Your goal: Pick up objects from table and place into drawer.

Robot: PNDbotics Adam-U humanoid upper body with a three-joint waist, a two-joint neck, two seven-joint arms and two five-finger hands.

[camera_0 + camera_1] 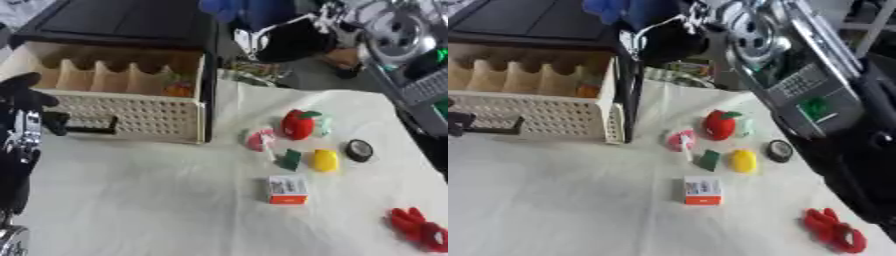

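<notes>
The beige drawer (131,117) stands pulled out of the black cabinet (122,22). An orange-red thing (178,89) lies in its right compartment. My left hand (24,100) is at the left edge, right by the left end of the drawer's black handle (92,129). On the white cloth lie a red apple-like toy (297,124), a pink thing (260,139), a small green piece (290,159), a yellow toy (325,160), a black round thing (359,150), a white and orange box (287,190) and a red thing (418,227). My right arm (815,100) runs down the right side, and its black lower end (868,165) leaves the picture.
The drawer has several upright dividers (96,75). Behind the table's far edge sit dark things (280,35). The white cloth (157,200) covers the table's front and left. The right arm hangs above the table's right edge near the black round thing.
</notes>
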